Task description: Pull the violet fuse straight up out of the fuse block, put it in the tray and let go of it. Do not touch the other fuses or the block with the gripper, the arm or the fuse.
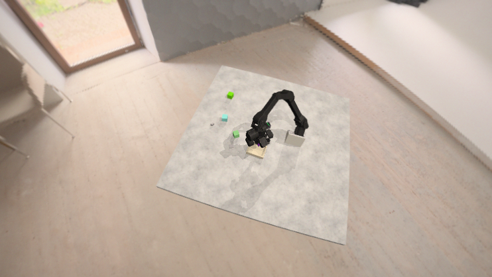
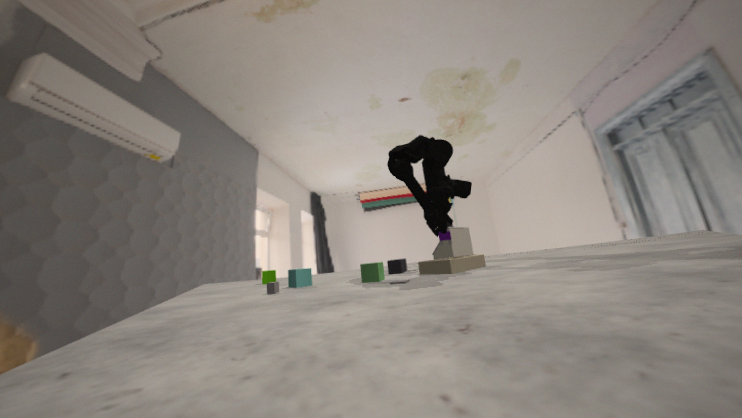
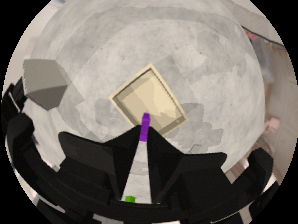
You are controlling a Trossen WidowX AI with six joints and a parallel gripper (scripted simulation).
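Observation:
My gripper [image 1: 258, 143] [image 2: 444, 231] [image 3: 144, 129] is shut on the violet fuse [image 1: 258, 145] [image 2: 444, 236] [image 3: 145, 121], which hangs below the fingertips. The fuse is above the tray; in the wrist view it overlaps the tray's near corner. The tray [image 1: 254, 156] [image 2: 435, 267] [image 3: 130, 81] is beige, shallow and shows no object inside, though the fingers hide its near part. The dark fuse block [image 2: 397, 266] stands left of the tray in the exterior view. It is hidden behind the arm in the top view and outside the wrist view.
A pale grey wedge-shaped block [image 1: 294, 138] [image 2: 460, 242] [image 3: 45, 80] stands by the arm's base. A green cube [image 1: 235, 134] [image 2: 372, 272], a cyan cube [image 1: 225, 118] [image 2: 300, 277], a bright green cube [image 1: 230, 95] [image 2: 268, 276] and a small grey cube [image 1: 211, 124] [image 2: 272, 287] lie off to one side.

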